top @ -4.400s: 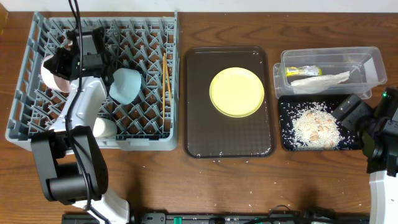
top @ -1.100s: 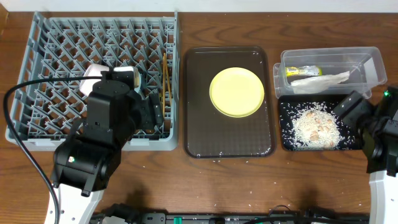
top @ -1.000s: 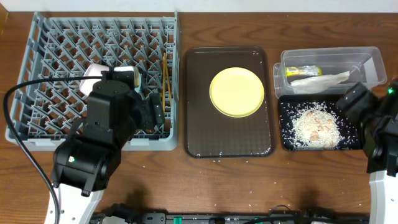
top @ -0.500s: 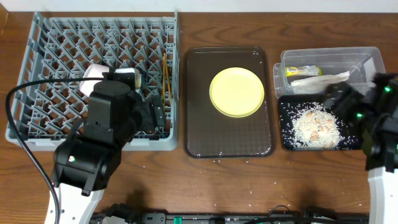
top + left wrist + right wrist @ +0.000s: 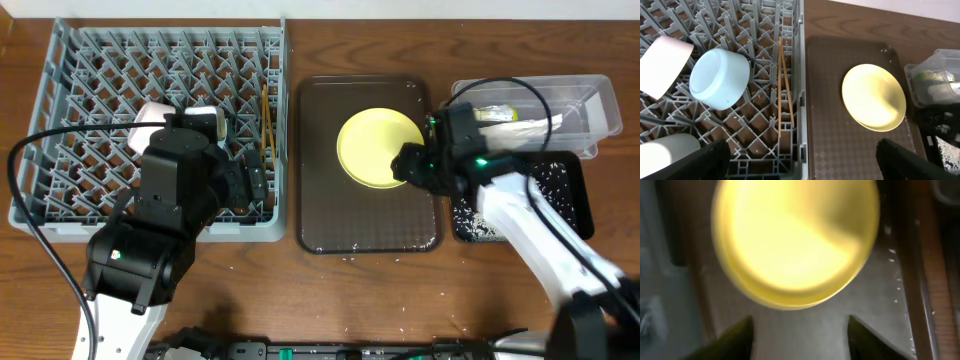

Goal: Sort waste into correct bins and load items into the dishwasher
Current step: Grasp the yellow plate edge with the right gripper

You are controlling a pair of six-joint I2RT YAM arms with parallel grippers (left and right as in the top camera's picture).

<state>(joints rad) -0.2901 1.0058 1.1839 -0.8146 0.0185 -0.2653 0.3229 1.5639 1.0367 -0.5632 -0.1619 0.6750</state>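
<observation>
The yellow plate [image 5: 375, 147] [image 5: 873, 97] [image 5: 795, 240] lies on the dark brown tray [image 5: 340, 215]. My right gripper [image 5: 405, 166] [image 5: 801, 342] hovers at the plate's near-right edge, open, with nothing between its fingers. My left gripper [image 5: 800, 167] is open and empty above the front right corner of the grey dish rack [image 5: 60, 100] [image 5: 801, 60]. In the rack lie a light blue bowl [image 5: 720, 77], a pink bowl [image 5: 150, 120] [image 5: 662, 65], a white cup [image 5: 665, 150] and chopsticks [image 5: 266, 120] [image 5: 784, 82]. The clear tub [image 5: 590, 95] holds a napkin [image 5: 535, 127] and a wrapper [image 5: 490, 113].
A black tray [image 5: 570, 190] with white rice sits in front of the clear tub, partly hidden by my right arm. Loose rice grains are scattered on the dark brown tray near its edges. My left arm covers the rack's front middle.
My right arm has swung left from the black tray to the yellow plate, and its jaws have narrowed. The left arm has moved right and opened its jaws.
</observation>
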